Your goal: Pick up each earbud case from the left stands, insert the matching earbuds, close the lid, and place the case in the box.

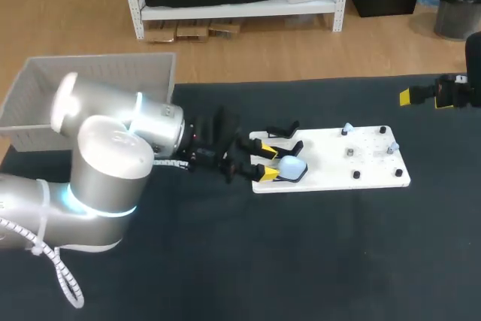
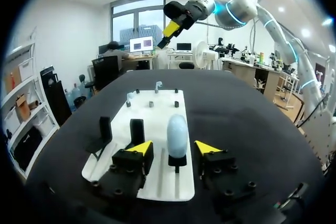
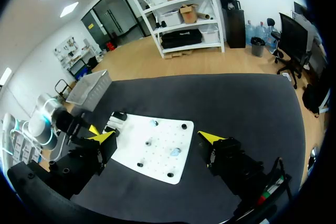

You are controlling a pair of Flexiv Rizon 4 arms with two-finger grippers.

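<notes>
A pale blue earbud case (image 1: 292, 168) stands on a black stand at the left end of the white board (image 1: 361, 157). My left gripper (image 1: 267, 162) straddles it. In the left wrist view the case (image 2: 177, 134) sits between the yellow fingertips (image 2: 140, 148), with a gap on each side, so the gripper (image 2: 173, 148) is open. Small pale blue earbuds (image 2: 158, 84) perch on pegs at the board's far end. My right gripper (image 1: 409, 97) hangs open, high over the table's right side, and holds nothing (image 3: 157, 139).
A grey box (image 1: 90, 88) stands at the table's back left, behind my left arm. Two empty black stands (image 2: 105, 128) sit beside the case on the board (image 2: 157, 129). Short black pegs (image 1: 356, 175) dot the board's right half.
</notes>
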